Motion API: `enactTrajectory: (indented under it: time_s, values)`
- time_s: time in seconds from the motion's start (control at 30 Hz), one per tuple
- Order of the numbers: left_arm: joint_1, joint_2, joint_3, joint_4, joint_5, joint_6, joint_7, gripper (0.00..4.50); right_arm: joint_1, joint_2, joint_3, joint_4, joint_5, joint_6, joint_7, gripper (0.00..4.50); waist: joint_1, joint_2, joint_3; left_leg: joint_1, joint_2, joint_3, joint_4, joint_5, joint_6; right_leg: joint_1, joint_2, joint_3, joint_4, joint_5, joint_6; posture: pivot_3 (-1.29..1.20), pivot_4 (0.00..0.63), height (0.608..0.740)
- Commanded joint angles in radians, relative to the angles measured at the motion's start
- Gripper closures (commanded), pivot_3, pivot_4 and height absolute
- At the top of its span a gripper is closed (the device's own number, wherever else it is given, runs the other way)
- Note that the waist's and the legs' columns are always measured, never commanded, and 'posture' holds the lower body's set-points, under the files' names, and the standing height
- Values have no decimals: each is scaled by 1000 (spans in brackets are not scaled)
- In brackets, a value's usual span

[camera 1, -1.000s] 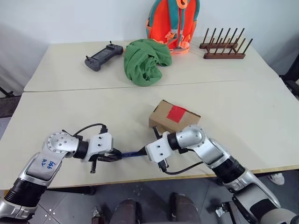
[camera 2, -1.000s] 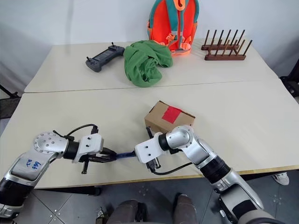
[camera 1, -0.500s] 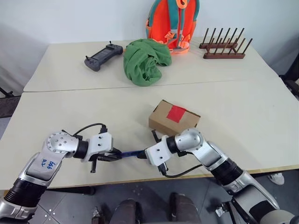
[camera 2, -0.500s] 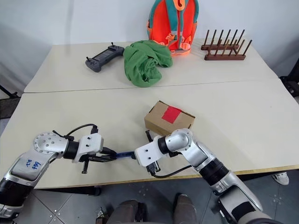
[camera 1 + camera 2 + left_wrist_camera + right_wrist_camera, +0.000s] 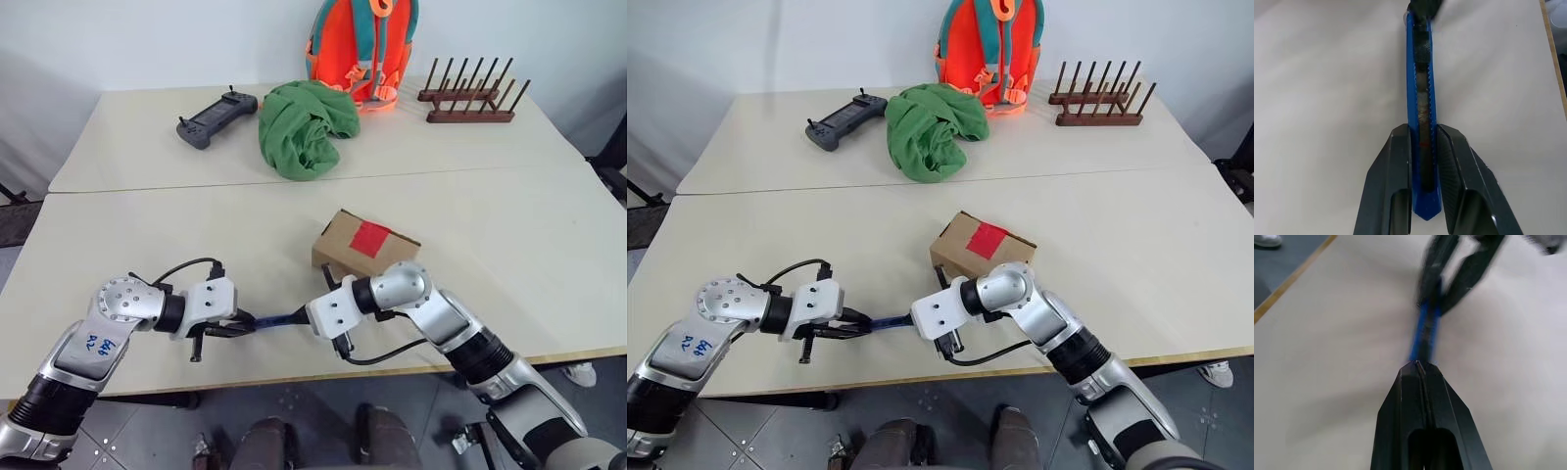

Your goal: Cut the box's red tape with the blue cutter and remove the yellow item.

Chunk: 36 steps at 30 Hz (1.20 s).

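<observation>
Nothing has shifted: the left end effector (image 5: 1422,161) still pinches the slim blue pen-shaped cutter (image 5: 1421,105), the right end effector (image 5: 1418,366) closed on its tip; the small brown cardboard box (image 5: 364,247) stays sealed under its red tape square (image 5: 371,238).

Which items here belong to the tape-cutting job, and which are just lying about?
Job: blue cutter, gripped by left gripper, right gripper shut at its far end; box; red tape.
Lying about: handheld controller, green cloth, orange backpack, wooden rack.
</observation>
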Motion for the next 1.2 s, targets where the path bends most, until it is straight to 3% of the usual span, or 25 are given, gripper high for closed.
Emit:
enactTrajectory:
  time_s: [0.03, 0.43, 1.03, 1.2]
  values:
    - [25, 1, -32, 24, 37, 12, 13, 4092, -6, 0, -20, -62, 32, 24, 1, 4488, 1, 0, 0, 0, 0, 0, 0, 0, 0, 0, 0, 0, 0, 0, 0, 0, 150, 740]
    - [25, 0, -31, 27, 40, 13, 17, 4092, 34, -13, 9, -23, 17, -4, 8, 4488, 1, 0, 0, -1, 0, 0, 0, -1, 1, 0, 0, -3, -2, 0, 0, 0, 150, 740]
    - [34, -2, -22, 21, 33, 10, 20, 4092, -26, 77, 36, 172, -23, -104, -28, 4488, -3, 1, 1, 0, 1, 0, 0, -1, 0, 0, 0, -3, -1, 0, 0, 0, 150, 740]
    - [34, -2, -25, 17, 31, 13, 23, 4092, -36, 70, 18, 142, -3, -97, -15, 4488, -3, 1, 1, 0, 1, 0, 0, -1, 0, 0, 0, -3, 0, 0, 0, 0, 150, 740]
